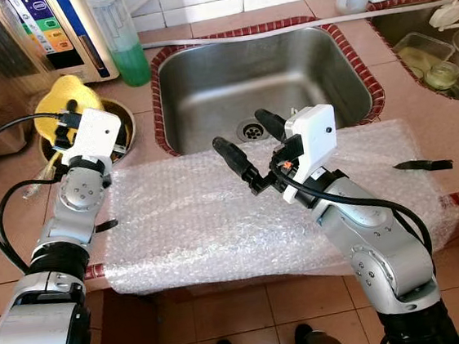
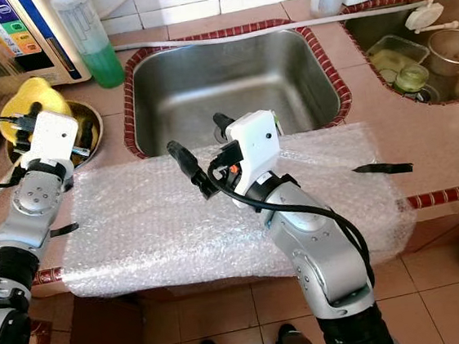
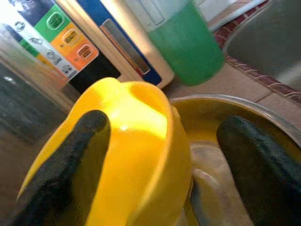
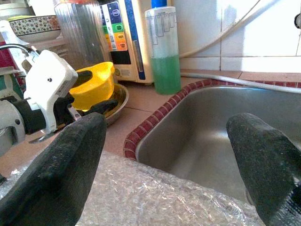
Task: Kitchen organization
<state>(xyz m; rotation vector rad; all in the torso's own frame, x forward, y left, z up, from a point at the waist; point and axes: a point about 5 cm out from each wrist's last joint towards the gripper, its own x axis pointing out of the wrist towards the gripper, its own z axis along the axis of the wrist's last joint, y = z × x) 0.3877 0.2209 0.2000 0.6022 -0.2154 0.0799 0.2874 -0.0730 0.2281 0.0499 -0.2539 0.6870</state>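
I am reaching my left hand [image 3: 160, 160], fingers spread, around the yellow cup [image 3: 127, 155] in the metal bowl [image 1: 122, 117] at the bench's far left; it looks light, stiff, slippery, so I'd pinch its rim. My right hand [image 1: 251, 141] is hovering open over the bubble wrap [image 1: 217, 214].

Right claw [image 1: 248, 149]: over the far edge of the bubble wrap [image 1: 217, 214], which lies on the surface [image 1: 418, 94]. Sink [image 1: 252, 71]: directly beyond this claw. Bottle [image 1: 121, 35]: beyond it to the left, beside the appliance [image 1: 67, 29]. Left claw [image 1: 69, 127]: far left, at the cup [image 1: 62, 103] in the bowl [image 1: 121, 118]. Strip of black tape: right of the right claw, on the wrap. Second sink [image 1: 437, 35]: far right, holding dishes.
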